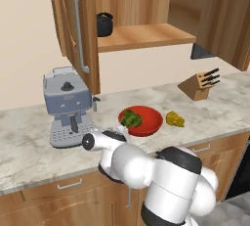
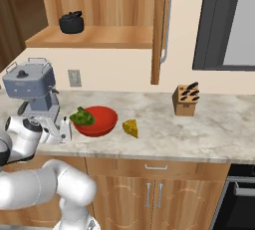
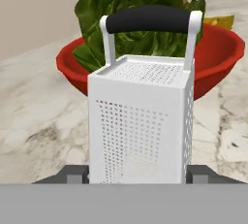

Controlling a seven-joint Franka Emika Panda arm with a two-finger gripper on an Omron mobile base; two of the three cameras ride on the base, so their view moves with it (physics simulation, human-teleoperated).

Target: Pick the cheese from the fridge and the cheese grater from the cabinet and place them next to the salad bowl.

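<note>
White mesh fills the hand view: the grater (image 3: 143, 121) stands upright between the two finger tips, its black handle on top, with the bowl (image 3: 220, 56) just behind it. From the right base view the grater (image 2: 65, 129) sits on the desk (image 2: 209, 129) just left of the red bowl (image 2: 102, 122), and the hand (image 2: 59, 130) is right behind it, in front of the coffee machine (image 2: 31, 92). The cheese (image 2: 131, 128) already lies on the desk just right of the bowl, so the fridge part looks done. I judge this to be the last step: setting the grater down beside the bowl.

The hand stands wide, its tips flanking the grater's base. Whether the pads press the sides or have just let go, I cannot tell; the tips sit close against the walls, and the grater's foot is hidden by the bottom edge of the hand view, so contact with the desk is not certain either.

If the grater is resting, the next move calls for parting the fingers fully and drawing the hand straight back, away from the bowl, without tipping the tall, light box. Behind, the cabinet (image 1: 80, 29) hangs open with a black pot (image 1: 104, 24) on its shelf, and a knife block (image 1: 200, 84) stands well apart on the far side.
</note>
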